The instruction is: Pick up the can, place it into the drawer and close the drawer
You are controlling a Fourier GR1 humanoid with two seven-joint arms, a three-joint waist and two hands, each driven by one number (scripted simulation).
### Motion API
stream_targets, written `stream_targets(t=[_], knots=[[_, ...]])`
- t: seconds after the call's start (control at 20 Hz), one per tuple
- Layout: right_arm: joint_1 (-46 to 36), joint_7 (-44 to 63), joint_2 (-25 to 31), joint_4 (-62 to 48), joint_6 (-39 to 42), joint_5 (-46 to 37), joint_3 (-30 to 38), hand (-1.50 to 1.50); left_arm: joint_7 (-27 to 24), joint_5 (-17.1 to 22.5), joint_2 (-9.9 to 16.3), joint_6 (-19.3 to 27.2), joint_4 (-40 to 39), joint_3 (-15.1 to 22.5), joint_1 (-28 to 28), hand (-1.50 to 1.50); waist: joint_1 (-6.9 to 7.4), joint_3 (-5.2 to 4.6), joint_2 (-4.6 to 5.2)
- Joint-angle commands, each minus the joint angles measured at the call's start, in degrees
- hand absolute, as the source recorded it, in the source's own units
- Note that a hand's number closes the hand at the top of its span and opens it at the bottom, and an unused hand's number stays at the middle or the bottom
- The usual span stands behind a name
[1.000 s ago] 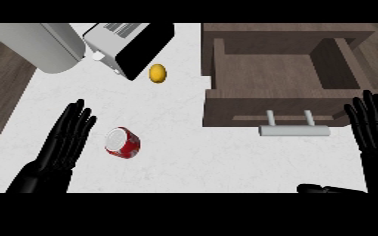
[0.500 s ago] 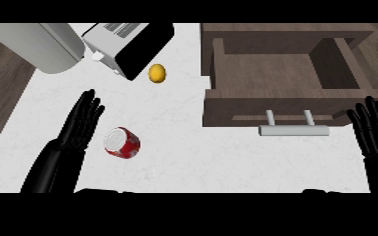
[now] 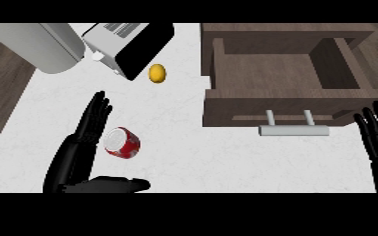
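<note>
A red can (image 3: pixel 121 143) with a silver top stands upright on the white counter, left of centre. My left hand (image 3: pixel 77 152) is open beside it: straight fingers run up along the can's left side and the thumb lies flat below the can. It may be touching the can's left edge. The wooden drawer (image 3: pixel 280 80) stands open at the upper right, with a silver handle (image 3: pixel 292 128) on its front. My right hand (image 3: pixel 367 132) shows at the right edge, open, fingers up, just right of the handle.
A white and black toaster (image 3: pixel 125 47) stands at the upper left with a grey cylinder (image 3: pixel 40 45) beside it. A small yellow lemon (image 3: pixel 156 73) lies between the toaster and the drawer. The counter's left edge borders a dark wooden floor.
My left hand has moved forward and rightwards, closing in on the can's left side, with its thumb now below the can. My right hand has slid towards the right edge.
</note>
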State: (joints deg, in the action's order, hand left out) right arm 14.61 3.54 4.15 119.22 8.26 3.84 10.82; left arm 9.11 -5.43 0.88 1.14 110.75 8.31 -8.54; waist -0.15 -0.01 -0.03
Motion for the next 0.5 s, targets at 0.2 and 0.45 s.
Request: stream_targets(t=[0.2, 0.45], knots=[[-0.1, 0.7, -0.4, -0.4, 1.2, -0.4, 0.8, -1.5, -9.8, 0.8, 1.0, -1.0, -10.8, -4.1, -0.1, -1.5, 0.03, 0.0, 0.02], [-2.3, -0.9, -1.4, -2.4, 1.0, -2.9, -0.4, -1.5, -10.0, 1.9, 2.1, -1.9, -11.2, -6.0, -0.1, -1.5, 0.12, 0.01, 0.0]])
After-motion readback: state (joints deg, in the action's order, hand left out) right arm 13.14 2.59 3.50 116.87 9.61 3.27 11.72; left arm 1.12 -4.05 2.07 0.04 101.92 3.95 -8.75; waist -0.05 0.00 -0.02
